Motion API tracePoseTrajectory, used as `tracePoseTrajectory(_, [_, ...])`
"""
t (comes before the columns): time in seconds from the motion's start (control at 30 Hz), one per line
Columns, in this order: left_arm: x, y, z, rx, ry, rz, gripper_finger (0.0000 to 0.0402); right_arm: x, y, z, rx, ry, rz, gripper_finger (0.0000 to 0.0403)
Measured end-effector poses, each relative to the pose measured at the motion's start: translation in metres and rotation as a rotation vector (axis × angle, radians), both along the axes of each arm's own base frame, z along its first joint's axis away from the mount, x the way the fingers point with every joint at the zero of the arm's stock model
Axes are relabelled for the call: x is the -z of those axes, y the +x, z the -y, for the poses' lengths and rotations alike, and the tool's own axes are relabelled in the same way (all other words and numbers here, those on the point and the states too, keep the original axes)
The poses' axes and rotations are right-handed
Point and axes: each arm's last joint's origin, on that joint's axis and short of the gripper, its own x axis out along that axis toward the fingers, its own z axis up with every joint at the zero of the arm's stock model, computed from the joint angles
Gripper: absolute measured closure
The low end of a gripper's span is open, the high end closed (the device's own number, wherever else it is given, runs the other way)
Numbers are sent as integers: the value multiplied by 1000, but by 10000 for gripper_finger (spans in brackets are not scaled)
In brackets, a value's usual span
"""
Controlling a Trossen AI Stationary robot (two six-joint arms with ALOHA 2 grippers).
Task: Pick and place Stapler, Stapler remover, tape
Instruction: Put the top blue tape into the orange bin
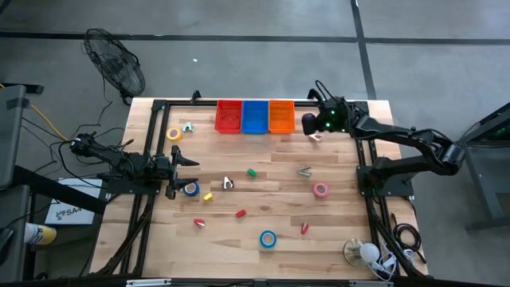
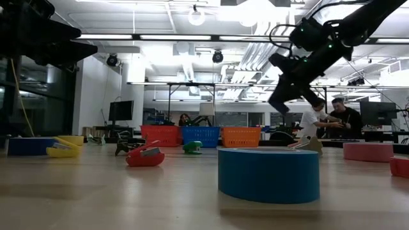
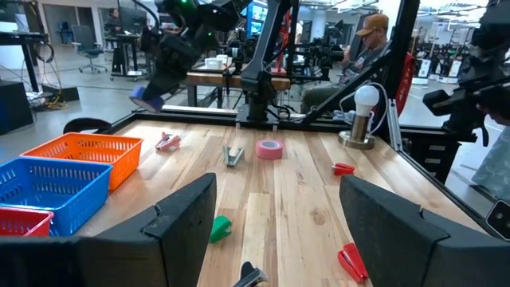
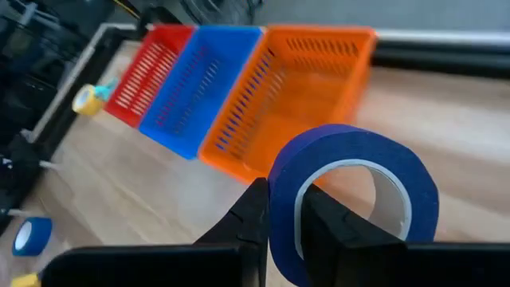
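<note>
My right gripper [image 1: 309, 123] is shut on a purple-blue tape roll [image 4: 374, 159], up in the air beside the orange basket [image 1: 281, 116], at the far right. My left gripper [image 1: 179, 171] is open and empty at the table's left, just far of a blue tape roll [image 1: 191, 189]. A yellow roll [image 1: 174, 134], a pink roll [image 1: 320, 189] and another blue roll [image 1: 268, 238] lie flat on the table. A red stapler [image 1: 199, 222] lies near the front. Metal staple removers [image 1: 228, 183] [image 1: 304, 171] lie mid-table. My right gripper holds the tape roll by its wall [image 4: 283, 179], one finger [image 4: 335, 227] inside the open centre and one finger [image 4: 251, 215] outside. The roll stands on edge in the hold. It is lifted clear of the table, as the left wrist view [image 3: 147, 96] also shows.
A red basket [image 1: 229, 116], a blue basket [image 1: 254, 116] and the orange one stand in a row at the far edge. Small green [image 1: 252, 171], yellow [image 1: 208, 196] and red [image 1: 241, 213] staplers lie about. A lamp bulb [image 1: 362, 253] stands at the near right corner. People sit beyond the table.
</note>
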Motion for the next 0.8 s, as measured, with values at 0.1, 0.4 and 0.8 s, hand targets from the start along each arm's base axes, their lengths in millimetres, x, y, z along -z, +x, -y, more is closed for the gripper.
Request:
tracePoseTrajectory(0.1, [0, 0, 0, 0, 0, 0, 140, 2, 12, 1, -19, -53, 35, 368])
tracePoseTrajectory(0.4, [0, 0, 0, 0, 0, 0, 140, 4, 48, 21, -62, -50, 5, 366])
tracePoseTrajectory(0.8, [0, 0, 0, 0, 0, 0, 140, -24, 122, 74, -291, -33, -355, 365])
